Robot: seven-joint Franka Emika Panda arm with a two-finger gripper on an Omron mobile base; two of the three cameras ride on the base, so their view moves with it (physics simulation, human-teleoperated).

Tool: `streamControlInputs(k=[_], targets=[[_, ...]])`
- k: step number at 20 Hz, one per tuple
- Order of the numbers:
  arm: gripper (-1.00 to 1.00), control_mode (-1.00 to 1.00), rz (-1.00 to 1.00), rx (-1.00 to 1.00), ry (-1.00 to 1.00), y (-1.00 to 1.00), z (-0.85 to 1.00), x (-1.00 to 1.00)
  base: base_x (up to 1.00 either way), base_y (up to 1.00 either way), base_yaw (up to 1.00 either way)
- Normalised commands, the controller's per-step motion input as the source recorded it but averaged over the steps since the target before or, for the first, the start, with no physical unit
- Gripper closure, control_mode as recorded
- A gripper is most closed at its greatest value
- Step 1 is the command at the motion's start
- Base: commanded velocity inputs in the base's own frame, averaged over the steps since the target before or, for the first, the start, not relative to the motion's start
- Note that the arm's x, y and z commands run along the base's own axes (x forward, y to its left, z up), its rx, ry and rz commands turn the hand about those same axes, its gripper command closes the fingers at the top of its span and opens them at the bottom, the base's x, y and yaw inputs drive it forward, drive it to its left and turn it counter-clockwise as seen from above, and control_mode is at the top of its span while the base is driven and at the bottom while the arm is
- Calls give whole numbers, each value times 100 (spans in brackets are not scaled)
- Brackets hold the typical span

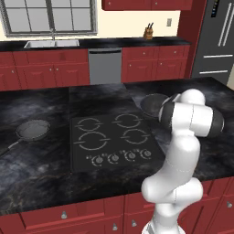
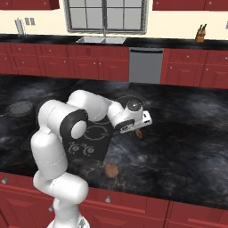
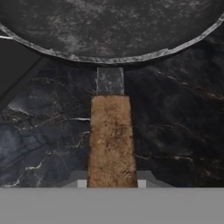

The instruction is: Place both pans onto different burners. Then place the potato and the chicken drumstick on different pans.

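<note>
Where potato (image 2: pixel 111 169) lies, bare counter (image 2: pixel 178 147).

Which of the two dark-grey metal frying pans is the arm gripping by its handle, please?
The round dark-grey metal frying pan right of the black glass cooktop, beside the arm; its brown handle sits between the jaws. The other dark-grey pan lies untouched at the cooktop's left.

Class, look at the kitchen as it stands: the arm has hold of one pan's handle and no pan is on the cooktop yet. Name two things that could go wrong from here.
1. The jaws pinch the brown handle at its far end, away from the pan; lifted, the pan could tip or twist loose.

2. A swinging pan might knock the potato near the counter's front edge.
</note>
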Motion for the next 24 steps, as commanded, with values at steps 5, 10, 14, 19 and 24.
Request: streamControlInputs(k=[5, 10, 14, 19, 24], targets=[[100, -100, 9, 0, 11, 5, 0, -39, 0, 0, 0], [100, -100, 12, 0, 13, 5, 0, -34, 0, 0, 0], [100, -100, 12, 0, 8, 8, 0, -48, 0, 0, 0], [100, -100, 13, 0, 10, 11, 0, -35, 0, 0, 0], [100, -100, 15, 0, 12, 18, 0, -22, 0, 0, 0]])
